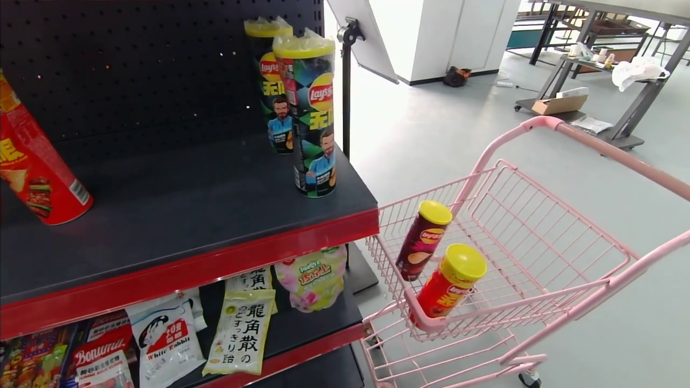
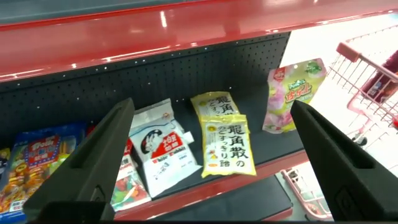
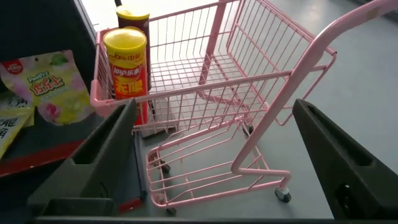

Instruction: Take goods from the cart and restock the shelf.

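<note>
Red can (image 1: 446,291) and maroon can (image 1: 419,245) stand lid-up, seemingly tilted.

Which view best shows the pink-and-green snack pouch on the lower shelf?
Left wrist view: the snack pouch stands mostly in sight, only its lower right part hidden by a gripper finger. In the head view the upper shelf's red edge cuts off its top; the right wrist view shows it slanted at the picture's edge.

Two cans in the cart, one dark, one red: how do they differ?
The dark can has a maroon body; the red can is bright red. The dark can stands farther from the robot, the red can nearer, overlapping it in the right wrist view. Both are tubes with yellow lids, at the pink cart's shelf-side end.
</note>
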Robot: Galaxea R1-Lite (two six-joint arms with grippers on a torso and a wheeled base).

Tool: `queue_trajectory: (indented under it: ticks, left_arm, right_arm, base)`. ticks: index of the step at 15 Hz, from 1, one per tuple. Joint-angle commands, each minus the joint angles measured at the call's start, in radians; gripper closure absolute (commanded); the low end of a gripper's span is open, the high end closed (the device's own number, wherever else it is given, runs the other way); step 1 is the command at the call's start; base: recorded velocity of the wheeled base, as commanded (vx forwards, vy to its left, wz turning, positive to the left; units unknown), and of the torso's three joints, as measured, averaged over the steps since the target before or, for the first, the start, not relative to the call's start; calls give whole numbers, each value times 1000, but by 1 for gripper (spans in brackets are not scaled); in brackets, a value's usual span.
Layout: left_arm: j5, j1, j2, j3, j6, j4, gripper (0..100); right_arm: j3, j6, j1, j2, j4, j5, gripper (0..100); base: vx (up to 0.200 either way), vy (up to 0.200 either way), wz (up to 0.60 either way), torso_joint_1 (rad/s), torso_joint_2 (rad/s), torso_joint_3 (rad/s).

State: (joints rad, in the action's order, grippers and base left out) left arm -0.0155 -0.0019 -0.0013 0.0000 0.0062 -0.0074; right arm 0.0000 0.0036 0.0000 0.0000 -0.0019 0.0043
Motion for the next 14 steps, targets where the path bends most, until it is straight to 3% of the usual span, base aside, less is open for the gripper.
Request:
queue_trajectory:
  ticks: [1,14]
  left_arm:
    - [0,0,1,0,0,0,0]
    - [0,0,1,0,0,0,0]
  right_arm:
    - [0,-1,0,0,0,0,0]
    - [0,-4,0,0,0,0,0]
  base:
    - [0,-200,0,17,7,2]
    - [0,0,0,0,0,0]
